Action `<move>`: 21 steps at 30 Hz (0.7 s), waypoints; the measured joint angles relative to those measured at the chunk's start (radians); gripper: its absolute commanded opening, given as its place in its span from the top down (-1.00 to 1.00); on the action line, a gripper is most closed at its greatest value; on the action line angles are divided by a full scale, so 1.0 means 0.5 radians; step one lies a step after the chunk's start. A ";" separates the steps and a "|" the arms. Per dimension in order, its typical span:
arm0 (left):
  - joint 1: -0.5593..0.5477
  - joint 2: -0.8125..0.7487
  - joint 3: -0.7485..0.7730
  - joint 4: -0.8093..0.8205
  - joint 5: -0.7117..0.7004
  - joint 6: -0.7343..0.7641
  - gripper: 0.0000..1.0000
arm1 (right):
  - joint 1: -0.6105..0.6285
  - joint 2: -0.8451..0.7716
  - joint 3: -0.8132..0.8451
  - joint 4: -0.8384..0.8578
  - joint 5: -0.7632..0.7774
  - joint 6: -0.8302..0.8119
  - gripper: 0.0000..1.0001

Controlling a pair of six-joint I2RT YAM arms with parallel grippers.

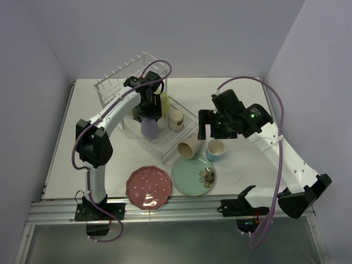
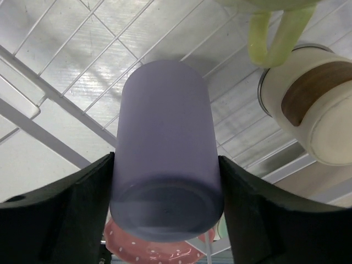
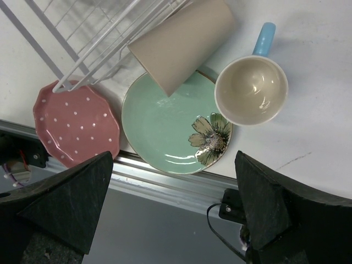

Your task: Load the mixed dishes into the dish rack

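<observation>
1. Starting with the largest thing, we see the white surface point(image 1: 242, 93) carrying every dish.
2. The dish rack point(image 1: 110, 91) sits at the back left. Its raised tier of pegs point(image 1: 132, 63) is at the far side, and its flat grid tray point(image 2: 82, 44) reaches toward the middle.
3. The left pincer point(image 1: 149, 116) hangs over that tray with its two fingers pressed on opposite sides of the lavender cup point(image 2: 165, 154). It grips the cup upside down, base toward the wrist camera. We cannot tell whether the cup's mouth touches the grid.
4. The right pincer point(image 1: 204, 129) hovers to the right of the rack, above the loose dishes. Its fingers are spread wide and hold nothing.
5. The mint-green plate point(image 1: 187, 173) lies flat near the front edge, with a flower point(image 1: 207, 176) printed on its right side.
6. The pink-red dotted plate point(image 1: 148, 187) lies flat just beside it on the left, also at the front edge.
7. The beige cup point(image 1: 188, 149) lies on its side between the tray's near corner and the mint-green plate, one end over the plate's rim.
8. The light-blue cup point(image 1: 215, 149) stands upright and empty just right of the beige cup, beside the plate's rim.
9. The yellow cup point(image 1: 164, 102) and the cream bowl point(image 1: 176, 120), which has a brown band, sit on the tray to the right of the lavender cup, near it but apart.
</observation>
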State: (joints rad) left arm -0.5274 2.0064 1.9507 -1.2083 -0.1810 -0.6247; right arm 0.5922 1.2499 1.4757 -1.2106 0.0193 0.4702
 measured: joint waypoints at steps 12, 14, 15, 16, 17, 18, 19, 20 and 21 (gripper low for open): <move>-0.026 -0.041 -0.011 -0.005 -0.005 -0.079 -0.98 | 0.024 0.000 -0.153 0.051 0.002 -0.032 -0.99; -0.042 -0.063 -0.008 -0.015 -0.013 -0.102 -0.98 | 0.024 0.000 -0.156 0.059 0.002 -0.041 -0.99; -0.050 -0.076 -0.005 -0.020 -0.020 -0.109 -0.99 | 0.024 0.000 -0.156 0.062 0.002 -0.046 -0.99; -0.058 -0.092 0.002 -0.028 -0.028 -0.123 -0.99 | 0.024 0.000 -0.156 0.066 0.001 -0.050 -0.99; -0.067 -0.105 0.011 -0.037 -0.038 -0.140 -0.99 | 0.024 0.000 -0.156 0.070 0.002 -0.054 -0.99; -0.076 -0.118 0.023 -0.047 -0.043 -0.151 -0.98 | 0.024 0.000 -0.156 0.074 0.002 -0.058 -0.99; -0.085 -0.129 0.031 -0.055 -0.049 -0.159 -0.99 | 0.024 0.000 -0.156 0.076 0.001 -0.065 -0.99; -0.098 -0.148 0.038 -0.063 -0.054 -0.176 -0.98 | 0.024 -0.001 -0.156 0.077 0.001 -0.069 -0.99; -0.108 -0.164 0.039 -0.065 -0.055 -0.190 -0.99 | 0.024 -0.002 -0.156 0.080 0.001 -0.076 -0.99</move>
State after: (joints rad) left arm -0.5816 1.9244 1.9701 -1.2407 -0.2085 -0.7197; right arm 0.6044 1.2491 1.3979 -1.1706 0.0196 0.4320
